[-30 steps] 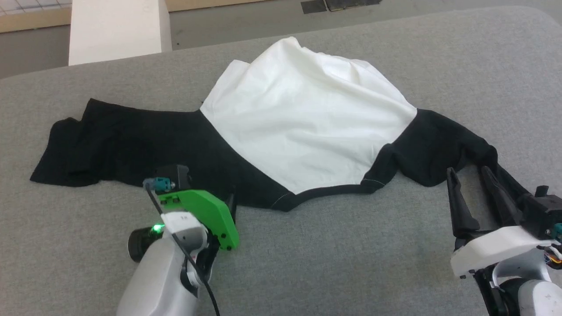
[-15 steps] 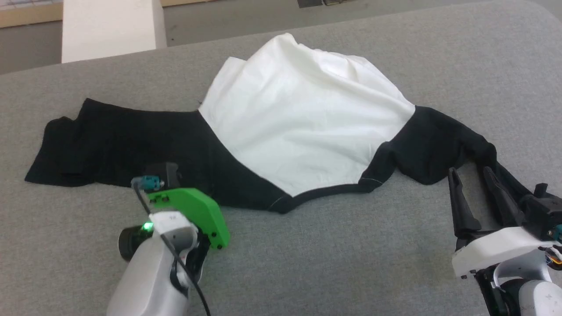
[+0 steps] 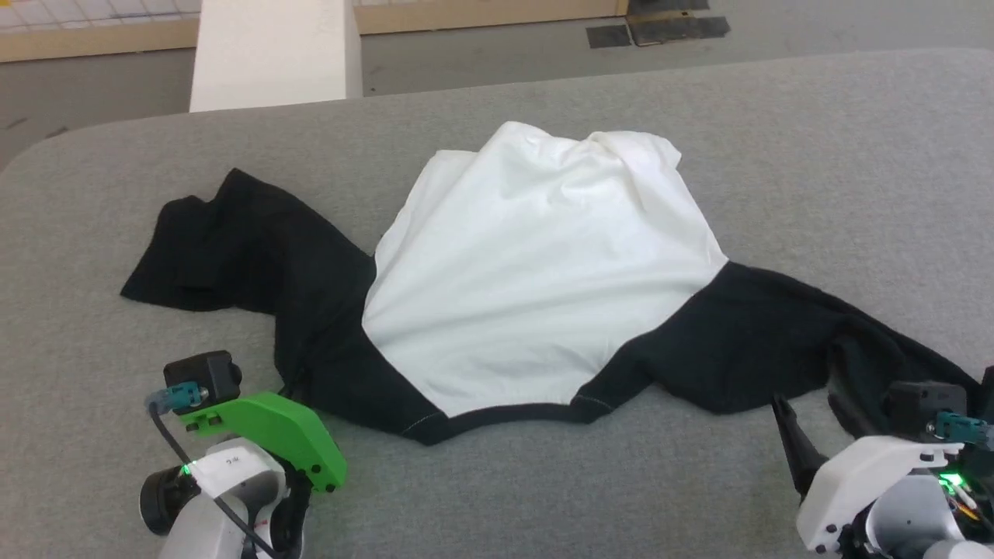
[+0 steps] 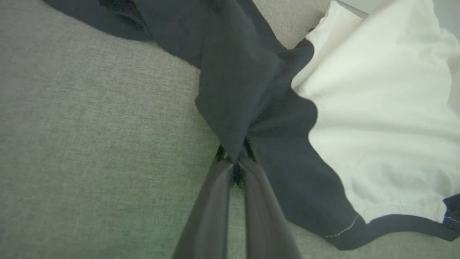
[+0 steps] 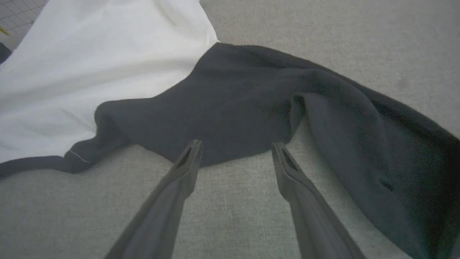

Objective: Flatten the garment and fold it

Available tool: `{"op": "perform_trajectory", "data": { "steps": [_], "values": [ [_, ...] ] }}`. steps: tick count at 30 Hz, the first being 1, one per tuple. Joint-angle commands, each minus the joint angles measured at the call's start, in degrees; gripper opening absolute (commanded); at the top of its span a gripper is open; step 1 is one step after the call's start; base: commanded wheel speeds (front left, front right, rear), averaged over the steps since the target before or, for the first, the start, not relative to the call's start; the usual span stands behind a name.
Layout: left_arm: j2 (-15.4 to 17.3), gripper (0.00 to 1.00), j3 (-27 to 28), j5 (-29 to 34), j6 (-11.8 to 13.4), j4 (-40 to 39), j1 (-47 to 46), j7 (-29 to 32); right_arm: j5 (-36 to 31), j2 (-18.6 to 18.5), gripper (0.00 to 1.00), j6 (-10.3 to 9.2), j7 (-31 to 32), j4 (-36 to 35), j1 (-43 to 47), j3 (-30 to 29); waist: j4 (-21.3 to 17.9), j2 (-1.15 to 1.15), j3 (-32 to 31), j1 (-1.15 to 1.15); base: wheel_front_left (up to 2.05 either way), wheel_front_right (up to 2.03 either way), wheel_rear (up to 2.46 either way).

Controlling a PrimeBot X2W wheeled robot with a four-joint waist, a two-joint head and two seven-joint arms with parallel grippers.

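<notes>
stretching left to right lies the garment [image 3: 536, 264] (black edging nearest).

No legible text, label, brand, number or sign appears in the head or wrist views. The head view shows a small dark marking on the left arm's white housing [image 3: 227, 463], beside its green light; it is too small to read.

Grey cloth-covered surface [image 3: 839, 155], wide, rounded at its far left corner. Carries the garment [image 3: 536, 264] across its middle: white body panel rumpled and bunched toward the far edge, black sleeves trailing out to left and right, black-edged hem curving along the near side.
</notes>
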Motion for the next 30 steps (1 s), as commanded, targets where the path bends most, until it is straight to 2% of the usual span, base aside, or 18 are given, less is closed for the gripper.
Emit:
{"op": "perform_trajectory", "data": {
  "steps": [1, 7, 13, 21, 23, 24, 25, 30],
  "values": [
    [0.57, 0.00, 0.33, -0.33, 0.33, -0.46, 0.98, -0.25, 0.21, 0.06, 1.00, -0.09, 1.58, 0.16, 0.57, -0.34, 0.96, 0.00, -0.45, 0.00, 0.00, 0.00, 0.00],
    [0.44, 0.00, 0.00, -0.45, 0.32, -1.58, 1.30, -0.58, 0.44, 0.06, 1.00, -0.09, 6.30, 2.21, -1.37, -1.64, 1.50, 0.00, 0.46, 0.00, 0.00, 0.00, 0.00],
    [0.38, 0.00, -0.52, -0.46, 0.08, -2.44, 0.40, -0.72, 1.69, 0.06, 1.00, -0.09, 9.57, 7.74, -6.15, -2.12, 1.76, 0.00, 2.45, 0.00, 0.00, 0.00, 0.00],
    [0.20, 0.00, -1.04, -0.77, -0.21, -2.42, -0.89, -0.73, 4.06, 0.06, 1.00, -0.09, 13.21, 13.18, -9.10, 1.13, 2.43, 0.00, 4.05, 0.00, 0.00, 0.00, 0.00],
    [0.18, 0.00, -1.14, -0.86, -0.25, -2.31, -0.96, -0.71, 4.95, 0.06, 0.35, -0.09, 13.88, 13.50, -9.09, 2.27, 2.50, 0.00, 4.10, 0.00, 0.00, 0.00, 0.00],
    [0.18, 0.00, -1.18, -0.92, -0.28, -2.23, -0.98, -0.72, 5.24, 0.06, 0.11, -0.09, 13.85, 13.44, -9.07, 2.68, 2.52, 0.00, 4.07, 0.00, 0.00, 0.00, 0.00],
    [0.18, 0.00, -1.21, -0.98, -0.32, -2.13, -0.99, -0.75, 5.28, 0.06, 0.00, -0.09, 13.61, 13.19, -9.04, 3.08, 2.51, 0.00, 3.95, 0.00, 0.00, 0.00, 0.00],
    [0.06, 0.00, -0.91, -1.51, -1.21, -2.13, -0.89, -2.66, 4.78, 0.06, 0.00, -0.09, 10.34, 10.79, -8.64, 2.38, 2.18, 0.00, 2.55, 0.00, 0.00, 0.00, 0.00]
  ]
}}
